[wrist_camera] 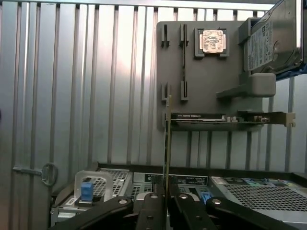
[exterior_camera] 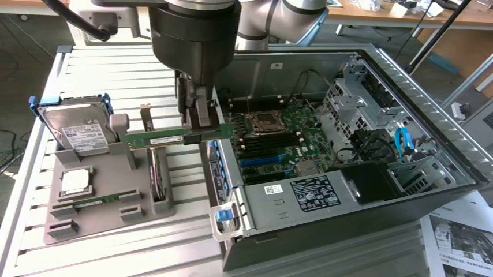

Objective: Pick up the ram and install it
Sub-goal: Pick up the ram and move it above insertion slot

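The ram (exterior_camera: pixel 158 139) is a long green stick with a white label, held level above the gap between the grey holder (exterior_camera: pixel 115 173) and the open computer case (exterior_camera: pixel 370 173). My gripper (exterior_camera: pixel 202 134) is shut on its end nearest the case. In the wrist view the ram (wrist_camera: pixel 167 143) shows edge-on, rising from between the black fingers (wrist_camera: pixel 149 203) of my gripper (wrist_camera: pixel 167 197). The motherboard (exterior_camera: pixel 297 124), with its dark memory slots (exterior_camera: pixel 271 141), lies inside the case towards the exterior view's right of the gripper.
The grey holder (wrist_camera: pixel 206 86) carries a hard drive (exterior_camera: pixel 73 130), a silver processor chip (exterior_camera: pixel 75 180), another green stick (exterior_camera: pixel 96 201) and an upright dark expansion card (exterior_camera: pixel 158 173). The case's raised wall (exterior_camera: pixel 223 173) stands just below the gripper. A paper sheet (exterior_camera: pixel 462 242) lies by the case.
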You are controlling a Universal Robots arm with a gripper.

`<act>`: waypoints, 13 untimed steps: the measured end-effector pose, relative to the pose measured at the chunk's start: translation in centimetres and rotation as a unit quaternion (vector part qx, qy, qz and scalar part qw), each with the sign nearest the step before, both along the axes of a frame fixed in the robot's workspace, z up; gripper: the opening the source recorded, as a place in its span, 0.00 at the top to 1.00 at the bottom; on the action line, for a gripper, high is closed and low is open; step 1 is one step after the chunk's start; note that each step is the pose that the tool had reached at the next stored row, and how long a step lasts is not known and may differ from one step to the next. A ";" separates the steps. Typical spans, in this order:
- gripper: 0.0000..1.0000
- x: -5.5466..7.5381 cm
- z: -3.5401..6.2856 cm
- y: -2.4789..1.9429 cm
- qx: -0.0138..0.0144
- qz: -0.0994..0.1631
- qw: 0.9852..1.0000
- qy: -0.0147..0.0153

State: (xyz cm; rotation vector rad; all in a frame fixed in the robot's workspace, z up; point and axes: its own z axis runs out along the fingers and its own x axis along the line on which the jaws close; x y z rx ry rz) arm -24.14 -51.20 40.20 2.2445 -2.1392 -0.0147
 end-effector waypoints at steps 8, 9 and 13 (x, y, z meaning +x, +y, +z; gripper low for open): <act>0.85 2.0 0.00 0.00 0.000 0.000 1.000 0.000; 0.85 2.3 0.00 0.00 0.000 0.000 1.000 0.000; 0.85 3.5 0.00 0.00 0.000 0.000 1.000 0.000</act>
